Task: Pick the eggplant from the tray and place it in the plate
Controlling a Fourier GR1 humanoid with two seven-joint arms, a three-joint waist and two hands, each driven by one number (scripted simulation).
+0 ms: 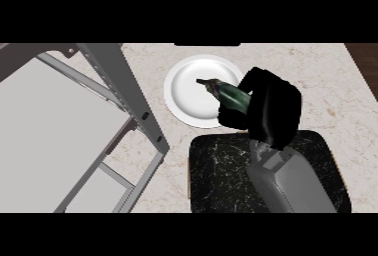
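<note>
Eggplant (230,95): dark green-purple, held in the right hand (269,107), fingers curled round its thick end. Stem end poking out past the fingertips, up and to the left of the hand, tilted over the white of the plate (188,92). Whether touching the plate's surface or hanging just above it: cannot tell, with the hand covering the lower half of the body.

Plate: round, white, lying just left of the hand and partly under it, right rim hidden behind the black fingers and palm. Nothing else showing on the plate besides the eggplant's projecting end and its shadow.

Tray (221,170): dark, marbled with pale veins, rounded corners, directly below the hand toward the near edge. Crossed by the grey right forearm (291,185), running up from the lower edge to the wrist. Visible parts of the tray bare; the strip under the forearm hidden. Upper edge of the tray close to the plate's lower rim, almost meeting it beneath the hand.

Bench (332,105): pale beige stone with faint veining, showing to the right of the hand, above the plate and in a strip left of the tray.

Grey metal frame (122,85): far left of the hand, long slanted bars and cross rungs over a flat grey panel, filling the left side of the view, well apart from the plate.

Left hand: not in the head view.
</note>
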